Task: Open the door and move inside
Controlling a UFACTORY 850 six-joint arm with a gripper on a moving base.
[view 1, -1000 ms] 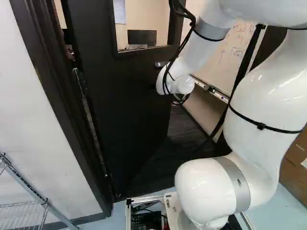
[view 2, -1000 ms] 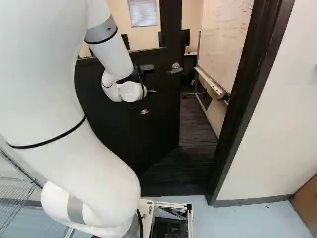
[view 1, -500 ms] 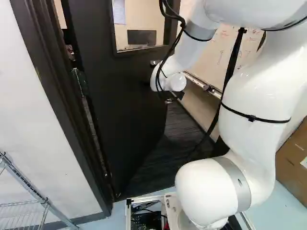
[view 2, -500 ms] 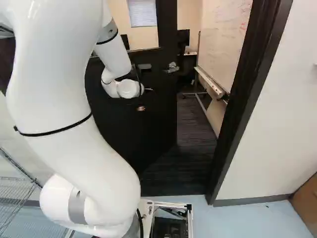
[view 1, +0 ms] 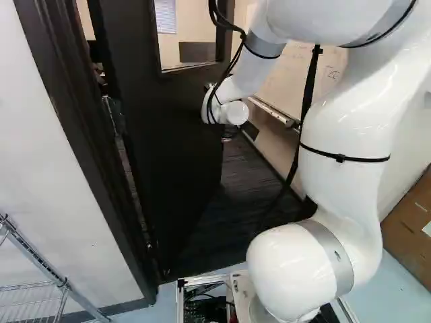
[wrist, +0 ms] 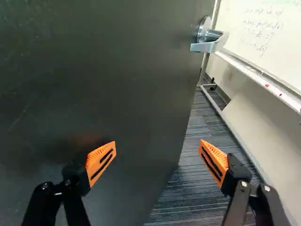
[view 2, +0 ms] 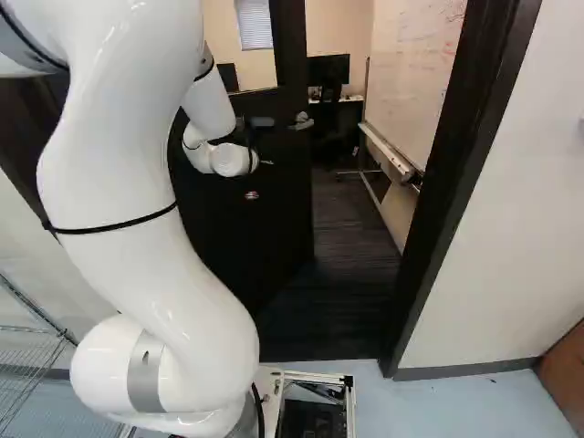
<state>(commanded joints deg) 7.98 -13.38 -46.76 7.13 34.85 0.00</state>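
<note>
Carpet (wrist: 188, 188) is showing past the ajar door (wrist: 117, 84); we are holding fingers (wrist: 101, 162) wide apart, seemingly near its face.

a whiteboard (view 2: 415, 82) stands beyond dark striped carpet (view 2: 351, 237).

Arm, white (view 1: 343, 141), one: rises from a bulky rounded lower joint with grey band (view 1: 300, 269), long link upright with a lean, black strap around it, bent at the top, forearm reaching ahead and down, grey-banded, to a rounded white wrist (view 1: 225, 111), black cables (view 1: 234, 64) looped alongside. Tool, black (view 2: 251, 193), one: carried below the wrist, partly lost against dark surroundings in both base views. Fingers, two, with orange pads (wrist: 101, 162): in the wrist view spread wide, level with each other, pads slanted, tips well apart.
</note>
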